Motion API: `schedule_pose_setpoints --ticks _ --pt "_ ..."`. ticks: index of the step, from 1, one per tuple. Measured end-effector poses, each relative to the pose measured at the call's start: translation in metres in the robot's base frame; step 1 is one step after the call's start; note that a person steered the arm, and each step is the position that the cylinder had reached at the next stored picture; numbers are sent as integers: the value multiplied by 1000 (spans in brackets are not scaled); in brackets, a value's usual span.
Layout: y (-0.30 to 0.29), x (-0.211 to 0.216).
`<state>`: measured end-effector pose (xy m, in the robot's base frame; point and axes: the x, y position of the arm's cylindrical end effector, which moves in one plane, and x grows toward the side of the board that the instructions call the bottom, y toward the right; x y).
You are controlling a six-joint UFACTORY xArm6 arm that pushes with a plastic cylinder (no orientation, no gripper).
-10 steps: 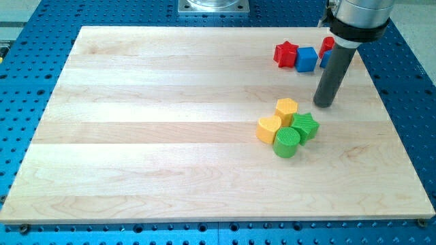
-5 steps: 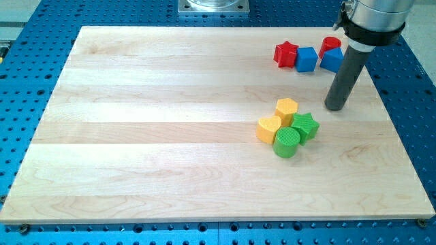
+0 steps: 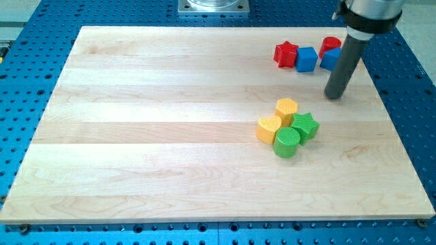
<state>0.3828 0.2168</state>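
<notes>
My tip (image 3: 334, 96) rests on the wooden board (image 3: 170, 136) at the view's right, below a row of red and blue blocks. Nearest to it is a blue block (image 3: 330, 59), partly hidden behind the rod, with a red block (image 3: 330, 45) just above that. Further left in the row sit a blue cube (image 3: 306, 59) and a red star (image 3: 286, 54). Below and left of the tip lies a tight cluster: a yellow hexagon (image 3: 287, 108), a yellow heart (image 3: 269, 128), a green star (image 3: 306, 125) and a green cylinder (image 3: 287, 143). The tip touches none of these.
The board lies on a blue perforated table (image 3: 415, 88). A grey metal mount (image 3: 213, 7) stands at the view's top centre, beyond the board's far edge.
The rod slid a little to the view's right, then up toward the red and blue row. No block has moved.
</notes>
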Motion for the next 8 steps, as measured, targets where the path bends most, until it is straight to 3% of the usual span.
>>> schedule_pose_setpoints --ticks 2,4,6,8 --pt "-6 52" --pt "-86 97" --pt "-155 43" --pt "-116 81"
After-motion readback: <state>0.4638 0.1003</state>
